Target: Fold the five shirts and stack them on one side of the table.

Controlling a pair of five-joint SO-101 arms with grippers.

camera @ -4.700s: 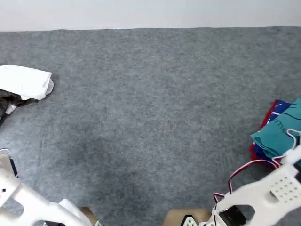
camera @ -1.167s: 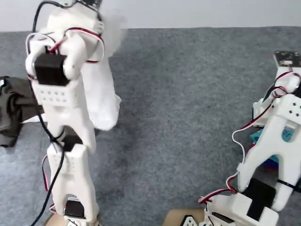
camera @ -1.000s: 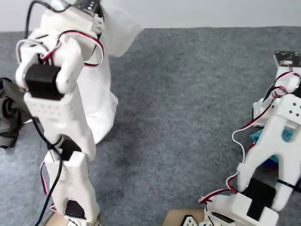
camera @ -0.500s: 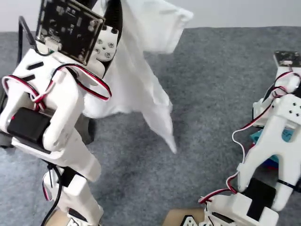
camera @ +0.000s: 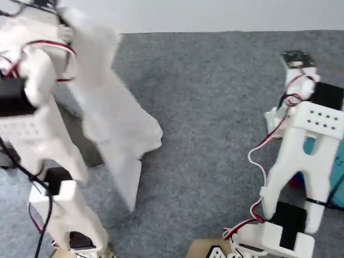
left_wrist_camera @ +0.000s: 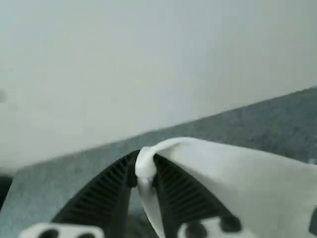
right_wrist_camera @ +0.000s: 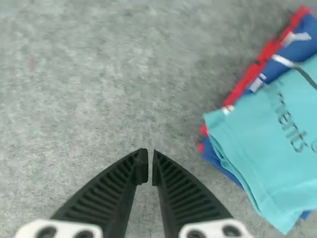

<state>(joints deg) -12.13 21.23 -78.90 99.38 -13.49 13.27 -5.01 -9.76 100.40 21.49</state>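
A white shirt (camera: 113,123) hangs in the air at the table's left, dangling from the raised left arm (camera: 32,107). In the left wrist view my left gripper (left_wrist_camera: 145,168) is shut on a bunched edge of the white shirt (left_wrist_camera: 237,173). The right arm (camera: 306,145) stands raised at the right side. Its gripper (right_wrist_camera: 147,166) is shut with nothing in it, over bare grey felt beside the folded stack (right_wrist_camera: 267,134): a teal shirt on top, blue and red ones beneath. A sliver of that stack (camera: 337,172) shows behind the right arm.
Grey felt (camera: 215,97) covers the table, with open room in the middle. A pale wall (camera: 215,13) runs along the far edge. A cardboard piece (camera: 207,250) lies at the near edge between the arm bases.
The left arm swung the hanging white shirt back toward the left and higher. The right arm shifted left and rose a little, its top board now nearer the centre.
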